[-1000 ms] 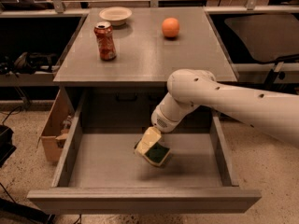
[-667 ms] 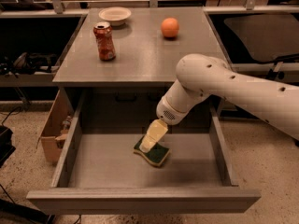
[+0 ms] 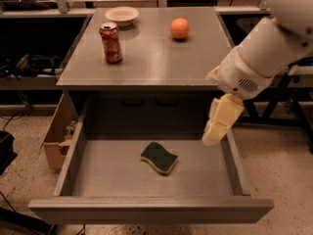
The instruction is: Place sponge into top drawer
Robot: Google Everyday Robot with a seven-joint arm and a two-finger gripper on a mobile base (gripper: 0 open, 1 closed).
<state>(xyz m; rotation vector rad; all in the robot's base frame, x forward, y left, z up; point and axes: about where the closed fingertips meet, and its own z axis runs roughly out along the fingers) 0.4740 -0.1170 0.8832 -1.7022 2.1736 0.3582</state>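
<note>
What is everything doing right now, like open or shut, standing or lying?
Top drawer: pulled open.
Sponge: lying flat in the drawer, green side up.
Gripper: above the drawer's right side, not touching sponge.
Can: standing upright on top.
Bowl: right way up.
Orange: sitting loose on top.

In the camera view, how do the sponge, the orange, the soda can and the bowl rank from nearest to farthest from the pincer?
The pincer hangs over the drawer's right side.
1. Sponge, on the drawer floor.
2. Orange, tabletop back.
3. Soda can, tabletop left.
4. Bowl, far back left.
</note>
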